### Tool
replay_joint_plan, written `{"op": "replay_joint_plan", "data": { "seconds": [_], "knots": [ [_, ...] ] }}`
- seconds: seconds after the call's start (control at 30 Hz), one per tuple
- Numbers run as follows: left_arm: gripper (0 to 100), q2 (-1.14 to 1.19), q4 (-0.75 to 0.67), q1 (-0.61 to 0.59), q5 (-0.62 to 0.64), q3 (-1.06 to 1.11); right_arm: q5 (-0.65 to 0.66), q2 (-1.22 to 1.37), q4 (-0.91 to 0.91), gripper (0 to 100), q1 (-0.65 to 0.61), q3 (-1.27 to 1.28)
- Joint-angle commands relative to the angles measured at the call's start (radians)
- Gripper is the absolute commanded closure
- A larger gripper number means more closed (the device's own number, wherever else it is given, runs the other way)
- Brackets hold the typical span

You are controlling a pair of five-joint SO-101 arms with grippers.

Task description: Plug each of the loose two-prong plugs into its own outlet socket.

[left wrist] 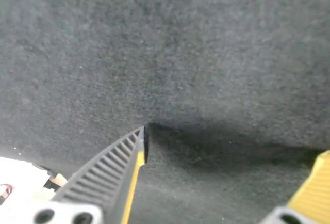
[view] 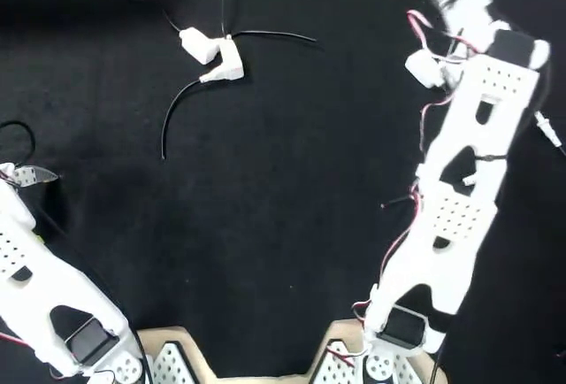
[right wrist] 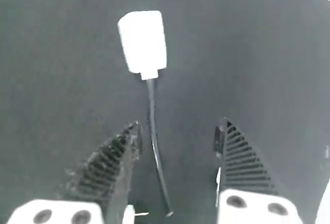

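The right gripper (right wrist: 178,127) hung with its jaws part open, pinching nothing, over the black cloth (right wrist: 268,53). A white outlet socket lay in the upper middle of the right wrist view, and its black cord (right wrist: 154,146) ran down between the two fingers. The step in hand looked to be picking up that socket. To do it well, I judge the gripper should go further forward so the fingers close on the socket's body — not on the thin cord, which would let it swing — and square to its flat sides.

The left gripper (view: 34,174), at the left edge of the high view, also had its jaws apart and empty.

The right wrist view gave the close line-up of cord and fingers. The high view gave the layout — two white connector bodies (view: 214,55) touching at upper centre-left, well apart from both arms.
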Motion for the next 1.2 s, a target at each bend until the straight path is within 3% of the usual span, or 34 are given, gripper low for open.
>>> {"op": "replay_joint_plan", "data": {
  "seconds": [0.0, 0.3, 0.57, 0.73, 0.9, 1.17],
  "knots": [
    [53, 0.000, 0.003, 0.031, 0.020, -0.015, 0.163, 0.031, -0.020, 76.4, -0.029, -0.053],
    [53, 0.000, 0.003, 0.047, 0.020, -0.019, 0.054, 0.186, -0.390, 76.4, -0.005, -0.053],
    [53, 0.000, 0.003, 0.082, 0.020, -0.013, 0.058, 0.294, -0.445, 76.4, -0.012, -0.051],
    [53, 0.000, 0.003, 0.067, 0.020, -0.012, 0.186, 0.384, -0.514, 76.8, -0.031, -0.053],
    [53, 0.000, 0.003, 0.068, 0.021, -0.012, 0.206, 0.430, -0.571, 77.0, -0.043, -0.051],
    [53, 0.000, 0.003, 0.070, 0.021, -0.016, 0.255, 0.410, -0.506, 94.9, -0.074, -0.061]
  ]
}}
